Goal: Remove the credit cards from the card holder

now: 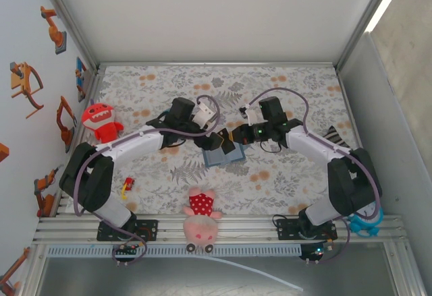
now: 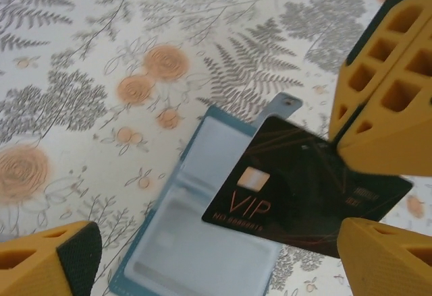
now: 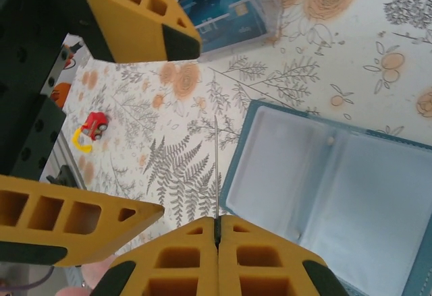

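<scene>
vip card (image 2: 297, 195) hides card holder (image 2: 175, 242) corner, edge-on in right gripper (image 3: 217, 227)

Black card (image 2: 304, 188): "VIP"; number line beneath too blurred.

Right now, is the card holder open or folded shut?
Open. The card holder lies spread flat on the table, both panels side by side with the inner pockets facing up.

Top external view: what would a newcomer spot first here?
Both arms meet mid-table over the open slate-blue card holder. The right tool pinches a black VIP card over it, with the left tool open around the card. A pink plush toy sits at the near edge, a red plush toy by the left wall.
</scene>
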